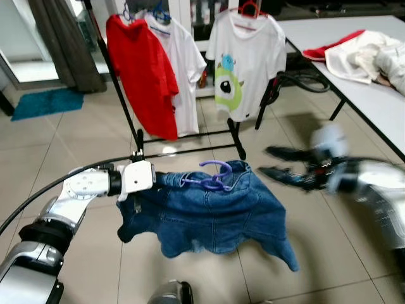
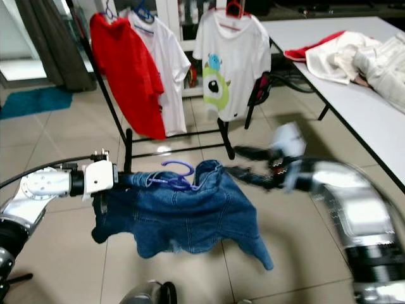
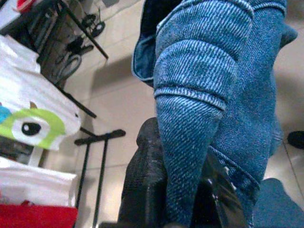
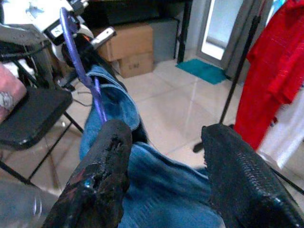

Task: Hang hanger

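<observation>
A blue denim garment (image 1: pixel 209 215) hangs on a purple hanger (image 1: pixel 212 177) above the tiled floor. My left gripper (image 3: pixel 183 199) is shut on the garment's left edge, with denim pinched between its black fingers (image 3: pixel 142 180). My right gripper (image 1: pixel 267 161) is blurred and open, level with the hanger and just right of the garment. In the right wrist view the hanger's purple hook (image 4: pixel 78 61) rises beyond the open fingers (image 4: pixel 102 171), with denim below them. The black clothes rack (image 1: pixel 120 95) stands behind, a short way off.
On the rack hang a red shirt (image 1: pixel 142 76), a white shirt (image 1: pixel 183 69) and a white monster T-shirt (image 1: pixel 243 63). A grey table (image 1: pixel 373 107) with piled clothes (image 1: pixel 361 54) runs along the right. A black chair (image 4: pixel 28 118) and cardboard boxes (image 4: pixel 128 47) stand nearby.
</observation>
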Tool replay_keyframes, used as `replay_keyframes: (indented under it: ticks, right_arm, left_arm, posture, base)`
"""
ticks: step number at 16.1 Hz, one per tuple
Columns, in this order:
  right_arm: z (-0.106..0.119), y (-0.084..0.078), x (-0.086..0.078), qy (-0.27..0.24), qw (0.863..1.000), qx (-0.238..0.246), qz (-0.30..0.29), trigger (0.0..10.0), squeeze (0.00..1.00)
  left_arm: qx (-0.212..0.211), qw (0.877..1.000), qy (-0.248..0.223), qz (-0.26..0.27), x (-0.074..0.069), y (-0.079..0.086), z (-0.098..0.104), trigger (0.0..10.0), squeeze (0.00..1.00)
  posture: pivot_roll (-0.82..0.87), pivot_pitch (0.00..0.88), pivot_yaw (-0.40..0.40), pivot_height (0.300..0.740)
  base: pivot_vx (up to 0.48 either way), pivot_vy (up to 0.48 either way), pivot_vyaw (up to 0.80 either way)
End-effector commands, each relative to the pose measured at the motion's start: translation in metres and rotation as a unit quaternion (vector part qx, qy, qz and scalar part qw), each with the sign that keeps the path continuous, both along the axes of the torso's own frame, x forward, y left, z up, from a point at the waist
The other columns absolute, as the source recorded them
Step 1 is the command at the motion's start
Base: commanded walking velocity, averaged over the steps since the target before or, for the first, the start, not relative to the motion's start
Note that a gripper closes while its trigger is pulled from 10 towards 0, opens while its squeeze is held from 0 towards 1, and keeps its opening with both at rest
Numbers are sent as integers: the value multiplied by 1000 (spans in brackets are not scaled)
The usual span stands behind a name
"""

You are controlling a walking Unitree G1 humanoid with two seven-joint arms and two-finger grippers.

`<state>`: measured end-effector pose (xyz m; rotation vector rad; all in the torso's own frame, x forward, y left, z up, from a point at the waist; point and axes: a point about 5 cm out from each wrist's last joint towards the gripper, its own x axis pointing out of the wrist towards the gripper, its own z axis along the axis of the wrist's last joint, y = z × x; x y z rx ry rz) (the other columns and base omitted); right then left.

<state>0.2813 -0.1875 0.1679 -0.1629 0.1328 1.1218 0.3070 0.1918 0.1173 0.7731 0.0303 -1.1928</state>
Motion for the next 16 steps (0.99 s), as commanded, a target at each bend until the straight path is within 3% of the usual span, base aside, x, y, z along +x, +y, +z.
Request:
replay_keyframes:
  ticks: [1,9,10,11,12,16]
  right_arm:
    - [0,9,-2,0,1000,2,7,10000,0]
    - [-20,63,-14,52,997,4,62,10000,0]
    - [-22,67,-11,55,997,3,54,9255,0]
    - [-24,68,-8,55,998,-1,42,1137,0]
    - [-24,68,-6,54,998,-2,36,0,0]
    - [-22,68,-7,51,998,4,39,0,0]
  left_arm:
    - [-15,1000,-15,0,3,-1,10,0,0]
    - [-37,999,-25,-12,5,-13,20,0,0]
    - [-41,999,-26,-13,5,-15,21,0,0]
    - [-45,999,-27,-14,5,-16,22,0,0]
    - [-47,998,-27,-14,5,-16,22,0,0]
    - [-57,998,-24,-6,7,-16,24,0,0]
  posture:
    - [-74,37,102,740]
    - [-70,37,90,740]
    - [-71,37,89,740]
    - [-71,36,89,740]
    - [-71,36,89,740]
    - [-74,33,91,740]
  base:
    - [0,0,0]
    - [0,0,0]
    - [0,0,0]
    - [0,0,0]
    - [0,0,0]
    - [0,0,0]
